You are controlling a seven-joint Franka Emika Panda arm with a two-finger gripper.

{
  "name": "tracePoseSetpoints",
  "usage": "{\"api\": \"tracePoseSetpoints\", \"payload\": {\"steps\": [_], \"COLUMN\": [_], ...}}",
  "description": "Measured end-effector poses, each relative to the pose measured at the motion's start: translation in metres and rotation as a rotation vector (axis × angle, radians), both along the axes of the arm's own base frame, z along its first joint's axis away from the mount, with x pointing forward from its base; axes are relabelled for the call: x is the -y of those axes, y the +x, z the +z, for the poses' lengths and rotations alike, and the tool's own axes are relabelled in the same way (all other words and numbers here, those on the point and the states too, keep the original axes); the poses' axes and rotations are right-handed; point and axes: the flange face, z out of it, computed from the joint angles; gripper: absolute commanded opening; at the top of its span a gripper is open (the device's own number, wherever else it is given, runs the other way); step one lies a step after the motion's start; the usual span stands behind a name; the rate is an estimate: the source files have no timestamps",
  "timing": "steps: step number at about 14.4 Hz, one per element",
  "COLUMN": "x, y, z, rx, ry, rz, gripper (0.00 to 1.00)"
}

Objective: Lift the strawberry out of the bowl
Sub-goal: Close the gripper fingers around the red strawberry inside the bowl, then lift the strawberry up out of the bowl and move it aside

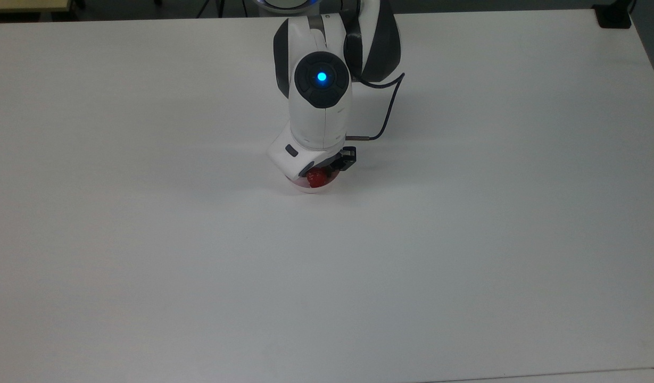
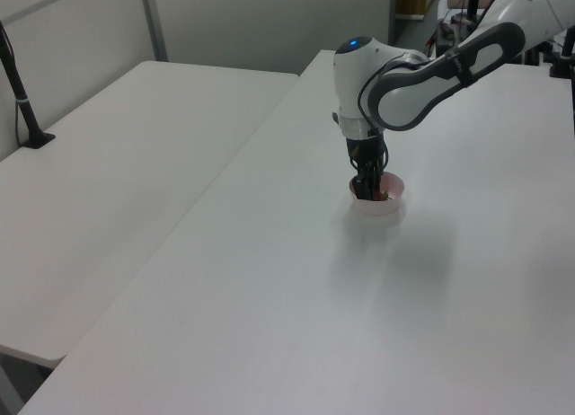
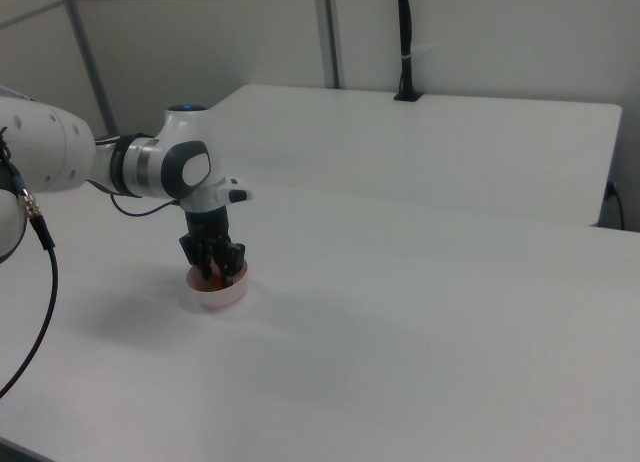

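Note:
The pale pink bowl (image 1: 304, 188) stands on the white table, mostly covered by the arm's wrist in the top view. The red tip of the strawberry (image 1: 316, 180) peeks out from under the hand; its green cap is hidden in the top view. My gripper (image 2: 368, 192) points straight down and reaches inside the bowl (image 2: 384, 206). In the right view the gripper (image 3: 215, 273) stands open, its fingers straddling the strawberry inside the bowl (image 3: 219, 298).
The white table (image 1: 465, 239) stretches wide on all sides of the bowl. A second white table (image 2: 135, 136) lies alongside, with a black post (image 2: 22, 101) clamped on it. A black cable (image 1: 388, 111) loops off the wrist.

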Motion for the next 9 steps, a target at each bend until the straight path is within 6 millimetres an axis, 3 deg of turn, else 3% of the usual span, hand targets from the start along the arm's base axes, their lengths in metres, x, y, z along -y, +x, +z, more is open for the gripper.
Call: {"api": "tracePoseSetpoints", "payload": {"steps": [6,9], "x": [0.000,0.004], "y": [0.002,0.006], "z": [0.010,0.058], "rx": [0.012,0.037], "ry": [0.002,0.009], "rz": [0.000,-0.010], "gripper": [0.36,0.36]}}
